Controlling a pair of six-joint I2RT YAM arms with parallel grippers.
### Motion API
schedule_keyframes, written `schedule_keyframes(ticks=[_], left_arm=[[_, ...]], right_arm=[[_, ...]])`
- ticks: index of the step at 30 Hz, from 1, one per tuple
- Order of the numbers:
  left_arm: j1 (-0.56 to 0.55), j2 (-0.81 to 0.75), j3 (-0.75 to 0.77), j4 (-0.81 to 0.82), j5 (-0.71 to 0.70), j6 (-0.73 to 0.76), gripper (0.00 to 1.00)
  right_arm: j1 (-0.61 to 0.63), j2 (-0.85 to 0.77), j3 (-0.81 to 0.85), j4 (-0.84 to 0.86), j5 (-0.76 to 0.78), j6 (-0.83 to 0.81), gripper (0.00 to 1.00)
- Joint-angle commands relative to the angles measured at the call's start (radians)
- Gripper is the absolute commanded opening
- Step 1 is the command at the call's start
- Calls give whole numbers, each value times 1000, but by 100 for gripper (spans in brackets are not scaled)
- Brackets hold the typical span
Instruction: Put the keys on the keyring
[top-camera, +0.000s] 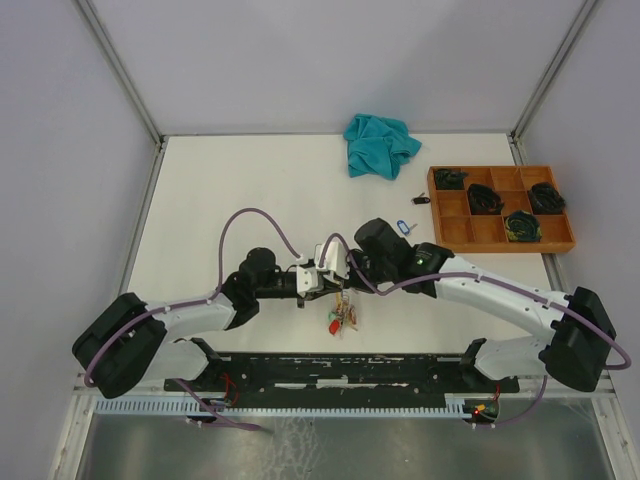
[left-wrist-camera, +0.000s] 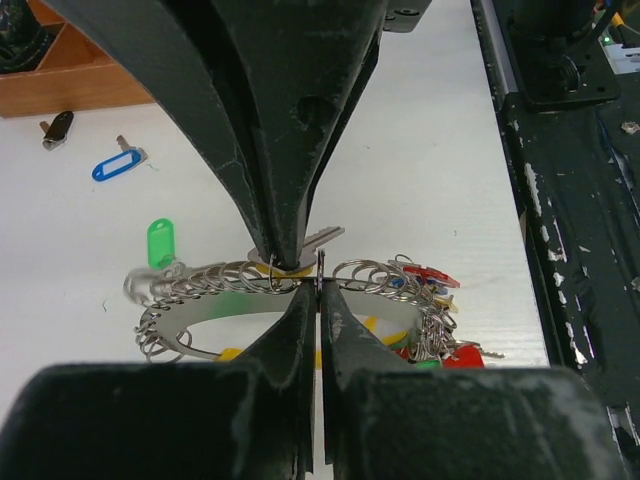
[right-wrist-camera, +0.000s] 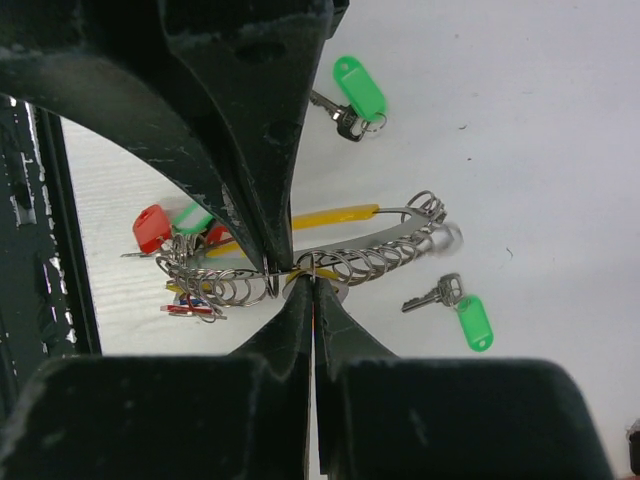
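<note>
Left wrist view has the left hand (left-wrist-camera: 318, 292) pinched fully shut on the thin silver wire keyring (left-wrist-camera: 215, 277), low in the middle of the frame. The right hand (left-wrist-camera: 285, 250) reaches in from the top, also fully shut, nipping the same stretch of wire just beside it. The ring is held up above the white table (left-wrist-camera: 440, 150), crowded with small split loops (left-wrist-camera: 365, 272) and with red and yellow tagged keys (left-wrist-camera: 437, 276) bunched at its right side.

I'd judge the step is working a loop along the wire. One hand should hold firm while the other nudges in short moves, since the bunched loops could jam.

A green-tagged key (left-wrist-camera: 160, 243) lies loose at mid-left, with a blue-tagged key (left-wrist-camera: 118, 165) above it. A wooden compartment tray (left-wrist-camera: 85, 98) fills the upper left corner.
</note>
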Motion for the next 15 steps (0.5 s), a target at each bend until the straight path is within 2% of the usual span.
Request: schedule_keyframes(ticks=[1,7,15], left_arm=[[10,-44,23,133,-31,-82,3],[12,-50,11,120,-80,-40,3],[32,-5,26,128,-99,-97,3]], right_arm=[[26,-60,-9,-13,10,-36,1],[25,-145,-47,-33,79,-8,1],[26,-147,-69,-12,99,12,1]])
